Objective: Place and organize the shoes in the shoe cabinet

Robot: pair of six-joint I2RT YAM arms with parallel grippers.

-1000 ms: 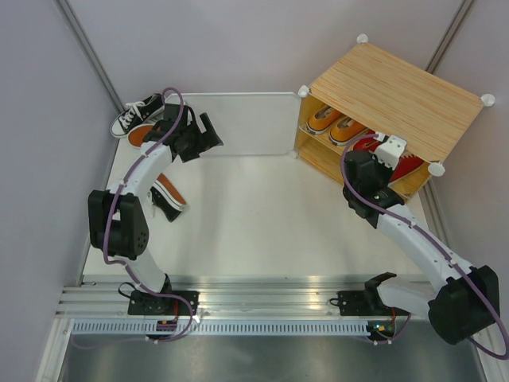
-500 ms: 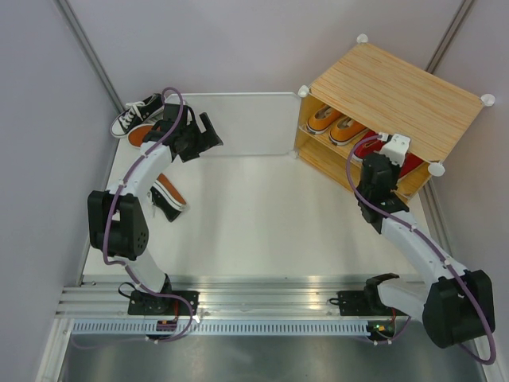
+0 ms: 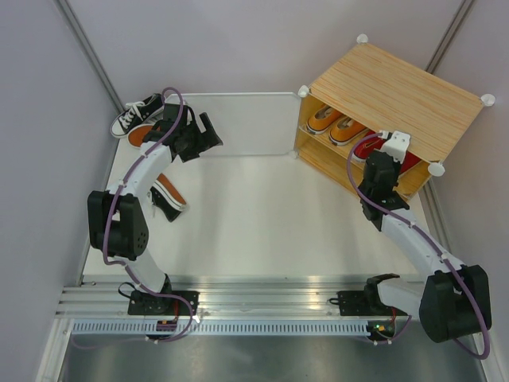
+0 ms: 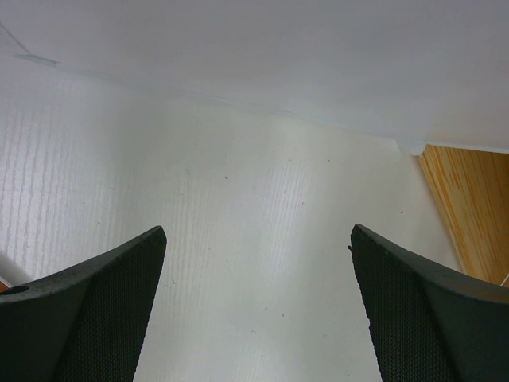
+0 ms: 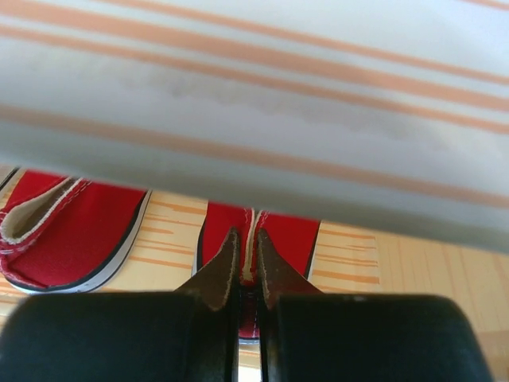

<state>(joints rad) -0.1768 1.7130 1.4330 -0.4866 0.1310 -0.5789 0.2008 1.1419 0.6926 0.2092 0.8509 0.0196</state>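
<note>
The shoe cabinet (image 3: pixel 398 87) stands at the back right, its front facing the arms. Two orange shoes (image 3: pixel 336 121) sit side by side on its upper shelf. My right gripper (image 3: pixel 398 151) reaches into the upper shelf and is shut on the heel edge of a red shoe (image 5: pixel 278 239). A second red shoe (image 5: pixel 67 231) lies to its left on the wooden shelf (image 5: pixel 171 239). My left gripper (image 3: pixel 213 134) hangs open and holds nothing over the white floor at the back left. Behind it lie black shoes (image 3: pixel 139 111) and an orange-soled shoe (image 3: pixel 141 134). One more black shoe (image 3: pixel 165 197) lies under the left arm.
The cabinet's frosted door panel (image 3: pixel 254 123) stands upright between my left gripper and the cabinet. Grey walls close in the table on three sides. The cabinet's top board (image 5: pixel 254 103) hangs low over my right gripper.
My right arm has shifted to the right along the cabinet's front with the red shoe in its grip. The left arm has not moved.
</note>
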